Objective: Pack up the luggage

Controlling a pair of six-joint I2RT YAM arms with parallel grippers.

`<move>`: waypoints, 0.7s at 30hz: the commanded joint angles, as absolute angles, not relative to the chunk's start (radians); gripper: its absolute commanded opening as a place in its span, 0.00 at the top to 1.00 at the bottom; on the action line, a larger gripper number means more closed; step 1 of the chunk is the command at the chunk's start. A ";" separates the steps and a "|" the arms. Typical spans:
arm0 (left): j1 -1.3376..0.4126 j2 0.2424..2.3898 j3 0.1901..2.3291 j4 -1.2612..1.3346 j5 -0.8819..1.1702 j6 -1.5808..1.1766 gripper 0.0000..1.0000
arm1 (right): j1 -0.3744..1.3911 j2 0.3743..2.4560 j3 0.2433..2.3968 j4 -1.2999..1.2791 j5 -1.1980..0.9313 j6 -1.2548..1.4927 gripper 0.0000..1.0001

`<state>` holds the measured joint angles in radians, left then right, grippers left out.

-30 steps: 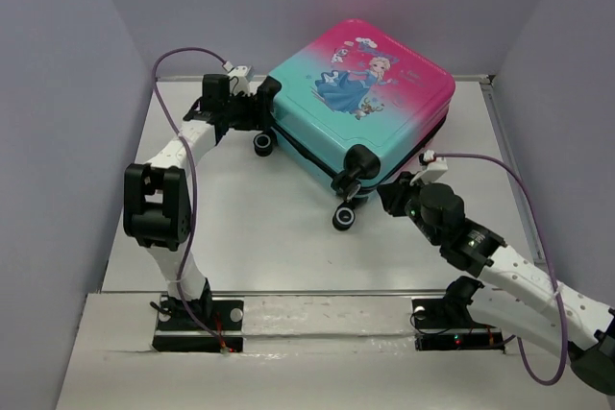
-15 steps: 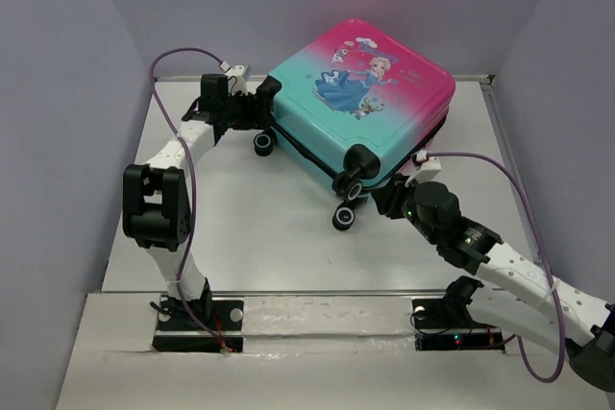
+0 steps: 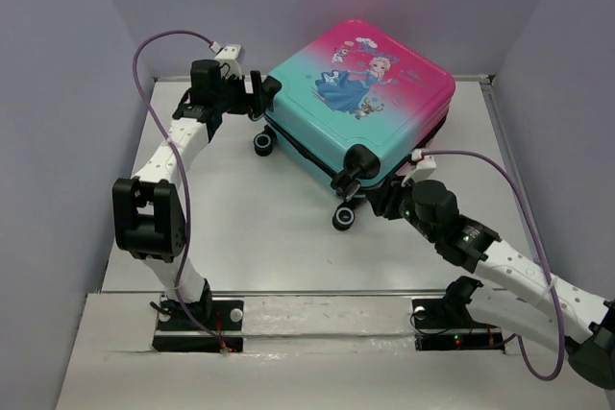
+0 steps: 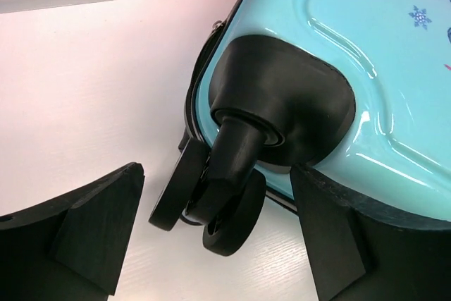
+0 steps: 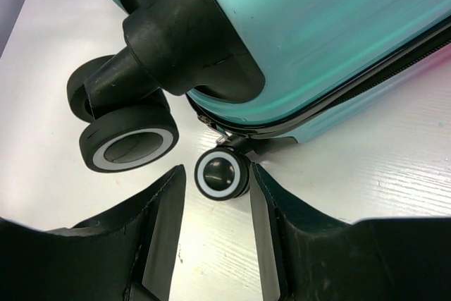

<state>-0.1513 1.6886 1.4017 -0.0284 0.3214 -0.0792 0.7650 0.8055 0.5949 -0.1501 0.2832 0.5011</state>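
The luggage (image 3: 370,93), a closed pink-to-teal suitcase, lies flat on the table with the princess print facing up. My left gripper (image 3: 258,93) is at its left corner. In the left wrist view that gripper (image 4: 218,244) stands wide open on either side of a black caster wheel (image 4: 211,206), gripping nothing. My right gripper (image 3: 381,201) is at the near corner. In the right wrist view it (image 5: 217,209) is open, and a small round black-and-white caster wheel (image 5: 222,174) sits between its fingertips, next to a larger wheel (image 5: 127,147).
Grey walls enclose the white table (image 3: 250,237) on three sides. More black wheels (image 3: 344,216) stick out from the suitcase's near edge. The left arm's purple cable (image 3: 154,45) arcs above the back left corner.
The left arm has lifted and drawn its gripper slightly back from the suitcase corner. The right gripper has edged closer to the near corner. The suitcase has stayed put.
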 commanded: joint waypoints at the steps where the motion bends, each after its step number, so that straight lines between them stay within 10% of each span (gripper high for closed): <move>1: -0.156 1.718 1.441 -0.041 0.388 -0.052 0.05 | 0.756 0.793 0.621 -0.127 0.285 0.492 0.53; 9: -0.156 1.753 1.451 -0.051 0.422 -0.035 0.17 | 0.747 0.811 0.635 -0.127 0.307 0.486 0.52; 17: -0.156 1.738 1.451 -0.026 0.411 -0.055 0.93 | 0.644 0.859 0.669 -0.118 0.252 0.459 0.52; 21: -0.156 1.698 1.422 -0.012 0.333 -0.098 0.94 | 0.537 0.877 0.678 -0.104 0.175 0.443 0.52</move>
